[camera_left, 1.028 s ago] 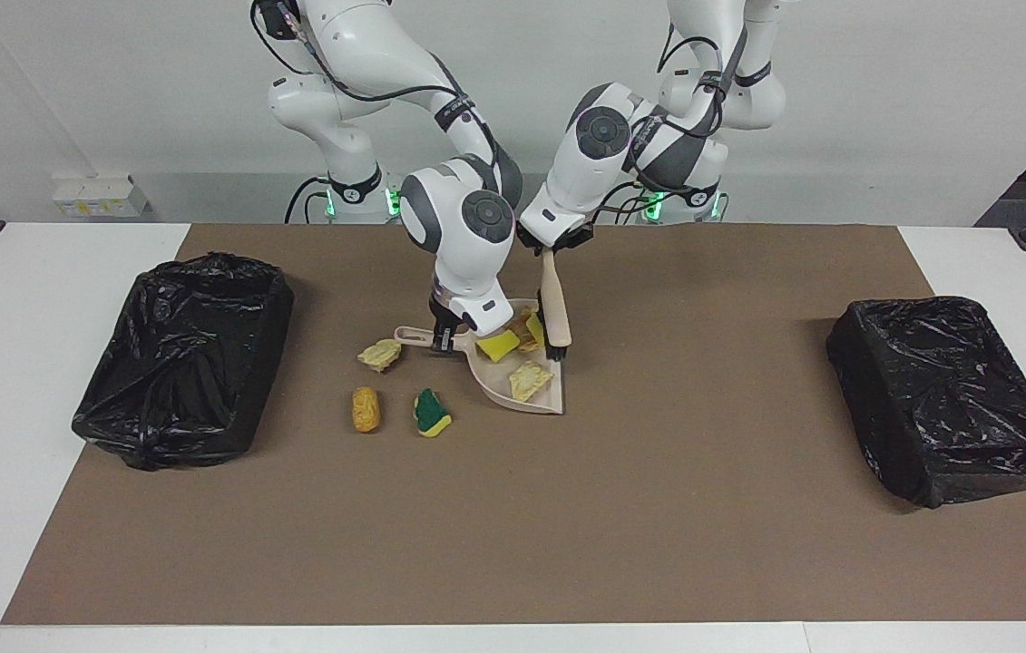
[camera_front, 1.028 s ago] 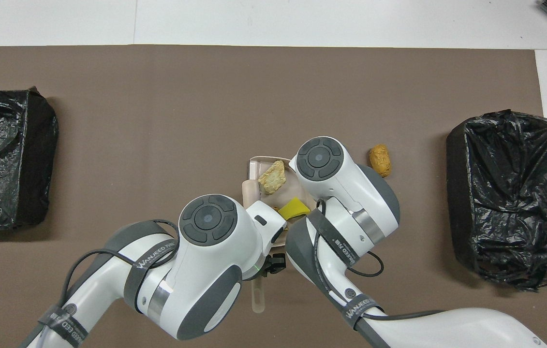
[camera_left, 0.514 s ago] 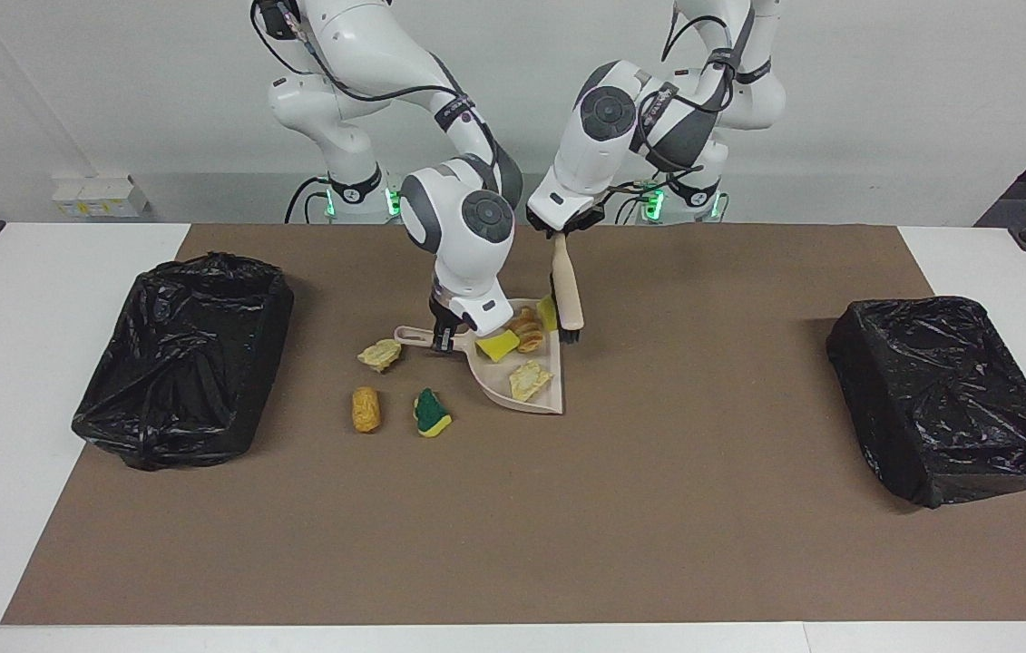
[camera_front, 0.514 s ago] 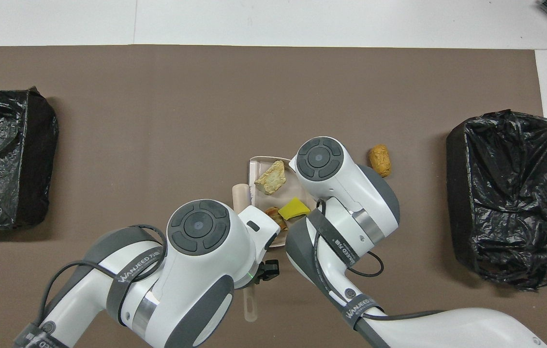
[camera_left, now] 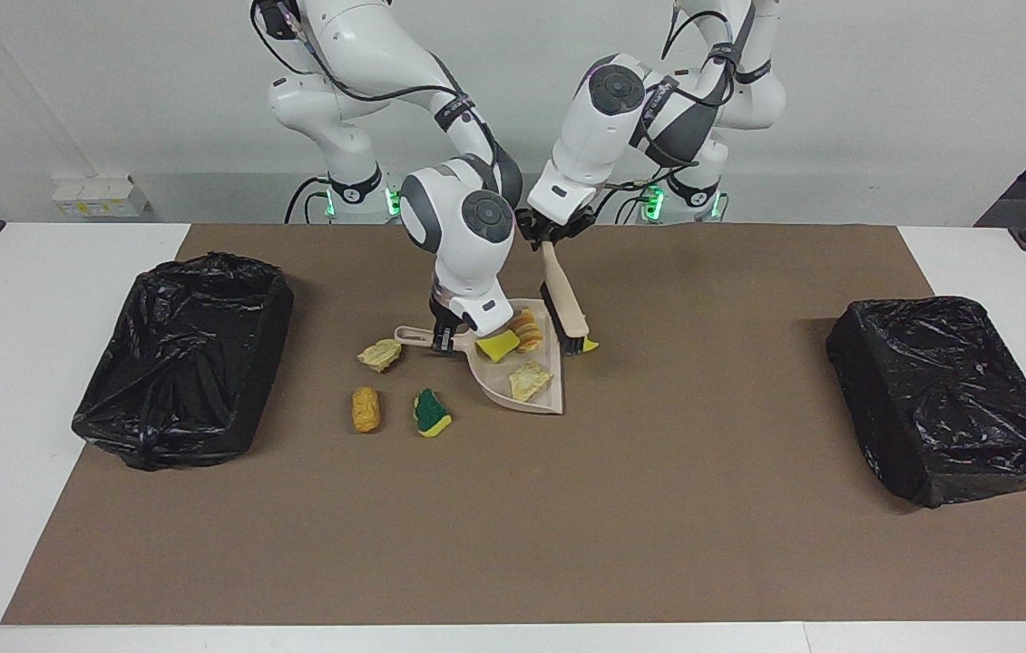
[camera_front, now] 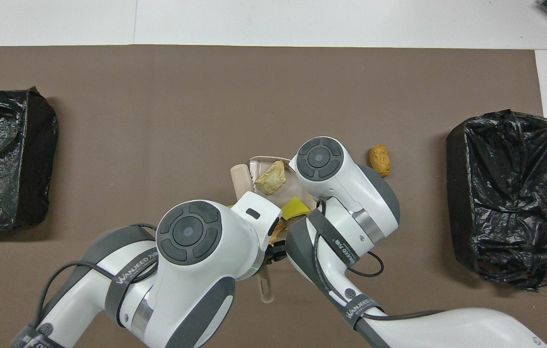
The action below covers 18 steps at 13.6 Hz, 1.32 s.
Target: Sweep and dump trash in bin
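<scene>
facing view: we take the dustpan as landmark. our right gripper is clamped on the pan's handle, at the pan's right-arm end. our left gripper, closed on the brush, hangs over the mat just nearer the robots than the pan.

what changed: since the earlier pictures the brush has swung from upright inside the pan to a tilt, and its bristles now rest just outside the pan's wall toward the left arm's end. a yellow chunk that was in the pan now lies on the mat touching the bristles. we judge that one piece of trash has slipped out and must be swept back in.

contents: the pan holds a yellow sponge, an orange-tan lump and a pale lump. on the mat toward the right arm's end of the pan lie a pale wad, a green sponge and an orange lump. two bins lined with black bags, the right-arm bin and the left-arm bin, sit well apart from the pan; no trash shows in either.
</scene>
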Motion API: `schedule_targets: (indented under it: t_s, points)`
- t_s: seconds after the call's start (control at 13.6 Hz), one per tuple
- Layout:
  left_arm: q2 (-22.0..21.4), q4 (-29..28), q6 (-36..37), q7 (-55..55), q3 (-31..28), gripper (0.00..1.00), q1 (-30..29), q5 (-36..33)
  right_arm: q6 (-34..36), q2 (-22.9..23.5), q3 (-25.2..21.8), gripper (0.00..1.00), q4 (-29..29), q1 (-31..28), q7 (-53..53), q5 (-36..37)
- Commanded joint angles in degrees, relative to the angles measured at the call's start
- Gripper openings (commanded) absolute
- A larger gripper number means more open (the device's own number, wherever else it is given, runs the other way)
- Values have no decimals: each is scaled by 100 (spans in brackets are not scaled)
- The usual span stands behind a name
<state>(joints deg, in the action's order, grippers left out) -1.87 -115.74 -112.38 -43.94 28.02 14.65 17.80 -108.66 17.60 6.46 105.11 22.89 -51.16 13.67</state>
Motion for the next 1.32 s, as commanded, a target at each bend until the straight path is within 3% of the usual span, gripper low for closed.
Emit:
schedule_targets:
  t_s: [0.0,0.37,0.51,0.66,0.96,1.25]
  points:
    - [-225,-211,556,348,-112,0,-15,57,-121,-169,48,0,229,-57,-79,-83]
    - [-665,-1187,745,1010,-183,0,-602,-197,46,-248,39,0,229,93,-70,407]
    - [-604,-1519,430,1010,-182,0,-683,-488,204,-266,39,0,229,119,-79,505]
    - [-587,-2004,-342,888,-148,0,-718,-488,239,-292,39,0,238,128,-79,584]
    - [-121,-2023,-1134,704,-121,0,-307,-383,240,-301,39,0,264,128,-79,611]
    - [222,-1516,-1681,501,387,0,-182,241,292,-301,48,0,273,110,-70,585]
